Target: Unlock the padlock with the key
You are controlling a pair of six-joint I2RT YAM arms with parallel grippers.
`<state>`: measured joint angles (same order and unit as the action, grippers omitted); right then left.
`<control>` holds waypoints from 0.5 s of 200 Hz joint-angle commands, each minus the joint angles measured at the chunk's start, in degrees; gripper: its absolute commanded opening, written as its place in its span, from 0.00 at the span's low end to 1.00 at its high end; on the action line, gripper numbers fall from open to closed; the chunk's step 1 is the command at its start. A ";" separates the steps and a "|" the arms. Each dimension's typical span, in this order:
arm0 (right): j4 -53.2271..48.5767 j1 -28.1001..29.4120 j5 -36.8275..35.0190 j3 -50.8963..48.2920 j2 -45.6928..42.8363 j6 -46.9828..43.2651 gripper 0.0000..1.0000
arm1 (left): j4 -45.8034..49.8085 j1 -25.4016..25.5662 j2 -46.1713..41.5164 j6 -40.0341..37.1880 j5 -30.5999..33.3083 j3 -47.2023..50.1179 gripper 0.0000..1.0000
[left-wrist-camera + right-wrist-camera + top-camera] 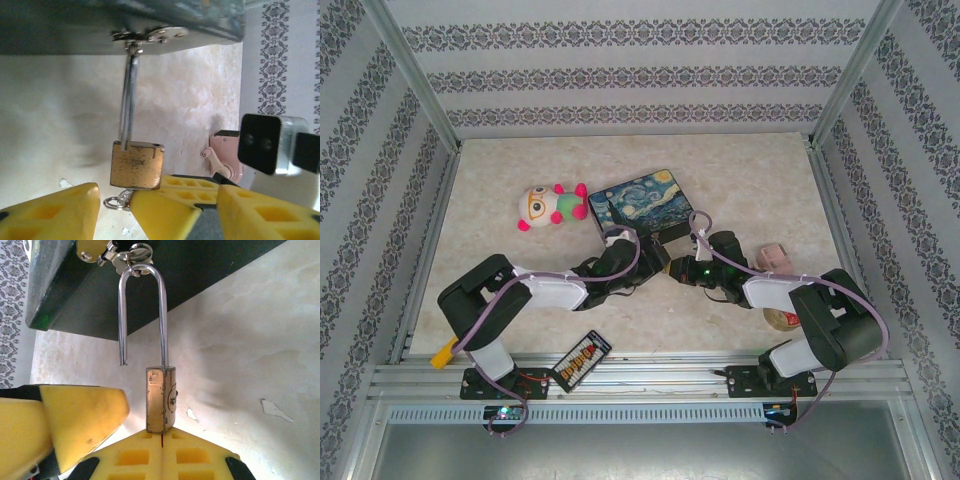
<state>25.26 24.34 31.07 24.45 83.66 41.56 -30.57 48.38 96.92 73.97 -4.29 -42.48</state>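
Note:
The small brass padlock (pixel 136 165) hangs by its thin silver shackle (pixel 162 315) from the hasp of the Starry-Night tin box (pixel 640 205). The shackle's short leg (pixel 122 357) is out of the body, so the lock stands open. My right gripper (pixel 162 432) is shut, its yellow fingertips pressed against the padlock's underside (pixel 161 400). The key (pixel 120 199), with its small ring, pokes out there between padlock and fingertips. My left gripper (pixel 157 200) is open, one finger (pixel 50 212) to each side of the padlock and apart from it.
A plush toy (pixel 548 205) lies left of the tin box. A pink object (pixel 772 258) sits just behind the right forearm, also seen in the left wrist view (pixel 225 155). A small abacus (pixel 582 360) and a yellow piece (pixel 443 352) lie near the front edge.

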 commanded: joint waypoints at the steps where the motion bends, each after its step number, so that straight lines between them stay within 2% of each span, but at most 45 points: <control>1: 3.31 -0.61 -1.61 0.00 0.39 1.32 0.00 | 4.02 0.66 -3.44 -3.39 3.20 -0.62 0.76; 22: 2.74 -0.52 -2.66 0.08 0.60 1.24 0.00 | 6.66 0.99 -5.93 -5.90 5.52 -1.01 0.87; 39: 2.57 -0.52 -2.98 0.07 0.85 1.24 0.00 | 8.42 1.18 -7.79 -7.61 7.45 -1.03 1.00; 60: 2.31 -0.26 -3.42 0.04 1.27 0.73 0.00 | 8.11 1.37 -9.56 -8.91 9.48 -0.14 0.99; 100: 1.55 0.18 -5.22 0.62 3.25 -0.03 0.10 | 7.45 1.50 -10.97 -10.47 11.79 0.51 0.99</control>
<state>25.67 24.25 28.67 24.45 85.27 42.06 -24.60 49.15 87.39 66.35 4.36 -42.48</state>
